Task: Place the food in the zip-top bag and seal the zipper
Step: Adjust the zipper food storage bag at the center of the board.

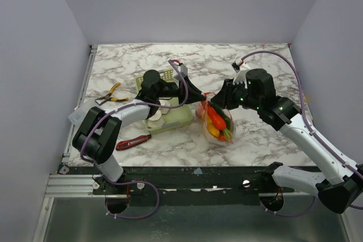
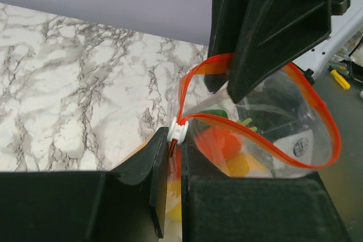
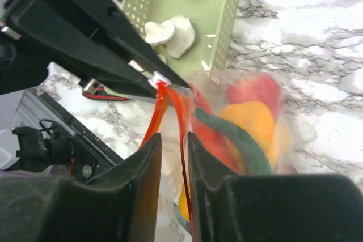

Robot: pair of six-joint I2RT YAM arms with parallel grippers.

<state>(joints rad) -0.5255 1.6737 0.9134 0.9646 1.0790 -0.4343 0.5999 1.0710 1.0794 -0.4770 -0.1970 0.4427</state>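
Gripping the clear, crinkly zip-top bag (image 1: 221,128) with the left tool, just right of a pale green mesh basket (image 1: 184,118) on the marbled white table (image 1: 130,60).
The left tool (image 2: 173,148) is pinched tight on the bag's corner beneath a small white slider (image 2: 178,130). The thin orange-red zipper (image 2: 324,122) loops open, unsealed. Glossy red, yellow and green toy food (image 3: 252,116) sits inside. The right tool (image 3: 173,140) is opening around the zipper strip.
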